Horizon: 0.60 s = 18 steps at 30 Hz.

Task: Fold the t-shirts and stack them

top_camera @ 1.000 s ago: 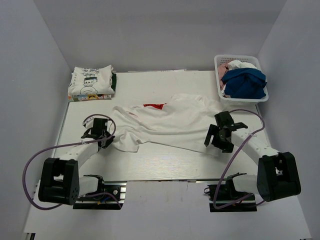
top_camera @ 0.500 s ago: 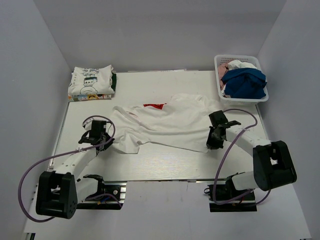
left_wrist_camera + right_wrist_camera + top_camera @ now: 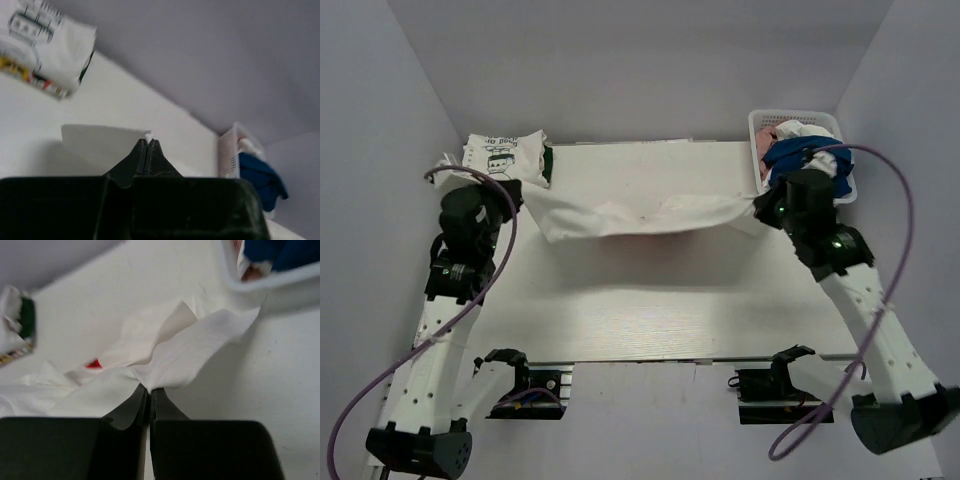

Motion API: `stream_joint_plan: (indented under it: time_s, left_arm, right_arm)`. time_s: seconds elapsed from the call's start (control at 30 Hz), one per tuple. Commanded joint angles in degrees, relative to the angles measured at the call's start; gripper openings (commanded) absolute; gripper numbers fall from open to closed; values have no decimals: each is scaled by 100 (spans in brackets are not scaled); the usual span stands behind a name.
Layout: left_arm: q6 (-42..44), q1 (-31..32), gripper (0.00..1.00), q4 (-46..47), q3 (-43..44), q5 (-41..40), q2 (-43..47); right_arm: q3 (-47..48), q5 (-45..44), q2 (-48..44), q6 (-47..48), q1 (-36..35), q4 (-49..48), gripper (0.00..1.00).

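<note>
At the far left corner of the counter (image 3: 650,300) sits the folded stack (image 3: 500,160) of white cartoon-print tees, its edge also showing in the left wrist view (image 3: 45,50); just beside it the left gripper (image 3: 517,192) hangs raised, its jaws pressed together (image 3: 146,145) on a corner of the white t-shirt (image 3: 640,215); the shirt spans between both arms as a sagging band held above the counter; in the right wrist view a sliver of its red print (image 3: 93,363) shows among the folds; the right gripper (image 3: 762,205) is clamped on a stitched hem of the shirt (image 3: 149,392); behind it the basket (image 3: 800,118) stands at the far right corner, holding the blue t-shirt (image 3: 785,158).
</note>
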<state>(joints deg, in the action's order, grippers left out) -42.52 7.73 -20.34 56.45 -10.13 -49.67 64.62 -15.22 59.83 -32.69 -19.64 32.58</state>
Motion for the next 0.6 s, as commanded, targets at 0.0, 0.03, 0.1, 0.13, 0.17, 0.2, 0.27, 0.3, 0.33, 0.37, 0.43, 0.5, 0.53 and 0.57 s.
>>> stream_joint_plan:
  time_s: [0.0, 0.03, 0.1, 0.13, 0.17, 0.2, 0.27, 0.3, 0.33, 0.37, 0.43, 0.5, 0.53, 0.57]
  left_arm:
    - [305, 18, 0, 74, 1030, -261, 256]
    - [376, 18, 0, -118, 1305, -261, 256]
    - [542, -34, 0, -189, 2102, -358, 168]
    - [622, -34, 0, -242, 2360, -428, 90]
    - [762, -34, 0, -243, 2615, -515, -7]
    - [841, -34, 0, -434, 3209, -690, -69]
    - [1147, -34, 0, -602, 3862, -841, -209]
    - [1272, -34, 0, -725, 4483, -841, -332]
    - [1368, -34, 0, -804, 4802, -841, -394]
    - [1517, -34, 0, -875, 5380, -841, -447]
    - [1685, -34, 0, -937, 5841, -894, -561]
    - [1895, 18, 0, -1051, 6491, -1087, -622]
    - [1984, 18, 0, -1103, 6719, -1140, -701]
    - [2046, 18, 0, -1156, 7165, -1201, -702]
  right_arm:
    - [865, -780, -613, 149, 13, 318, 0]
    - [1251, -946, -752, 157, 13, 380, 0]
    - [1570, -930, -859, 359, 21, 276, 0]
    - [2076, -895, -859, 447, 30, 249, 0]
    - [2298, -842, -833, 639, -13, 327, 0]
    - [2701, -711, -824, 693, 21, 406, 0]
    - [3266, -300, -737, 974, -14, 495, 0]
    - [3877, -193, -684, 1044, 12, 573, 0]
    - [4083, -52, -666, 1158, 4, 809, 0]
    - [4503, 228, -596, 1255, -14, 759, 0]
    - [5187, 335, -569, 1361, 13, 935, 0]
    - [5507, 581, -552, 1431, -5, 1004, 0]
    - [5892, 634, -560, 1458, 12, 1022, 0]
    - [5982, 774, -595, 1467, 4, 1040, 0]
